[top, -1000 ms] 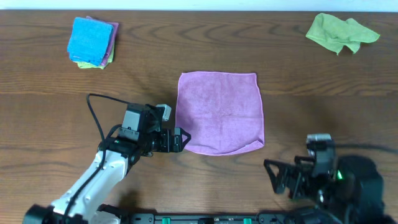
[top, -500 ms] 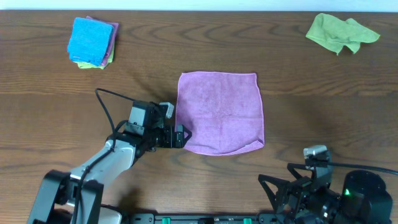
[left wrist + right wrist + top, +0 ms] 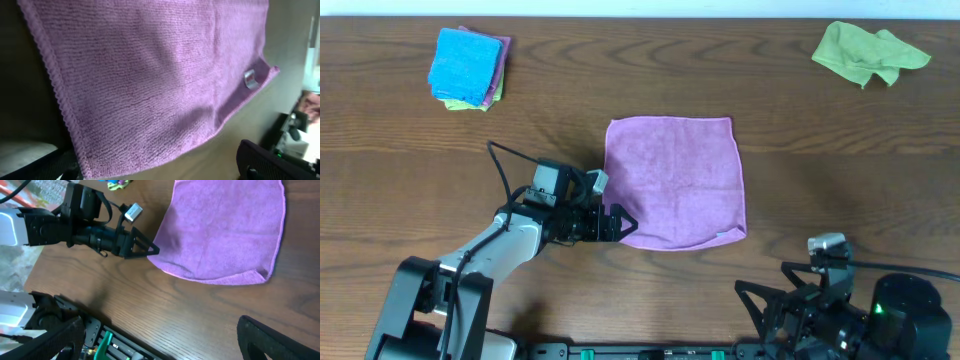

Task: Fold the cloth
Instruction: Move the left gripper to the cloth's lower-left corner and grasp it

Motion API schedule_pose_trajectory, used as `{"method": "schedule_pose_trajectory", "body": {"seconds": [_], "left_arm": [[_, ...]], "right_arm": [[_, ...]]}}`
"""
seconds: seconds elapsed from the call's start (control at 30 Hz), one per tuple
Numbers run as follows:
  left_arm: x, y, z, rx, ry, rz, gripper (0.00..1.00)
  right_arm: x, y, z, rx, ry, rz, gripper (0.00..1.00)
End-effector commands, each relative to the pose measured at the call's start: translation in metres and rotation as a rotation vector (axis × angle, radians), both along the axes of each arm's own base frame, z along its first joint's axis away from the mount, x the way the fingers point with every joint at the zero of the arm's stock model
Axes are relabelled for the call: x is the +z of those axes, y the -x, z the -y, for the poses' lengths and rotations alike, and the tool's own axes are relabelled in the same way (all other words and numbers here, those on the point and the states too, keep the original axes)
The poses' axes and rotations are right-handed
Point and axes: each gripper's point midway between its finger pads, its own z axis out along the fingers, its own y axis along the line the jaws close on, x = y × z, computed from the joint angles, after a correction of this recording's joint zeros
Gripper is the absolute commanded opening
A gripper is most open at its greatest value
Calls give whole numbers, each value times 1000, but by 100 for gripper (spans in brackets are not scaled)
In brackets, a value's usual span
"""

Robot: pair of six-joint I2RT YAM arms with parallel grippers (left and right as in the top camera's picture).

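Observation:
A purple cloth (image 3: 675, 180) lies flat and spread out in the middle of the wooden table. It fills the left wrist view (image 3: 150, 75) and shows in the right wrist view (image 3: 225, 230). My left gripper (image 3: 619, 225) is open at the cloth's front-left corner. The corner lies between its fingers (image 3: 160, 170) but is not clamped, and the gripper also shows in the right wrist view (image 3: 150, 250). My right gripper (image 3: 765, 305) is open and empty (image 3: 160, 345). It is raised well above the table at the front right edge, apart from the cloth.
A stack of folded cloths (image 3: 468, 67) with a blue one on top sits at the back left. A crumpled green cloth (image 3: 865, 50) lies at the back right. A small tag (image 3: 250, 79) is on the purple cloth's front right corner.
My left gripper has moved right to the cloth's front-left corner. My right arm has drawn back toward the front edge and then stayed still.

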Motion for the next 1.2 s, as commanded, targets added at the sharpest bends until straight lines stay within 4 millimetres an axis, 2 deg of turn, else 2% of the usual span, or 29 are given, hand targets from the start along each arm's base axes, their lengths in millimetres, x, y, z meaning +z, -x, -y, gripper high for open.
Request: {"method": "schedule_pose_trajectory", "body": {"seconds": [0.0,0.53,0.57,0.87,1.17], "left_arm": [[-23,25,-5,18,-18,-133,96],[0,43,13,-31,149,-236,100],[1,44,14,-34,157,-239,95],[4,35,16,-39,170,-190,94],[17,42,23,-79,247,-209,86]], "right_arm": [[4,1,-1,16,0,23,96],[2,3,-2,21,-1,13,96],[2,3,-2,21,0,11,96],[1,4,-1,26,7,11,96],[1,4,-1,37,18,22,96]]}}
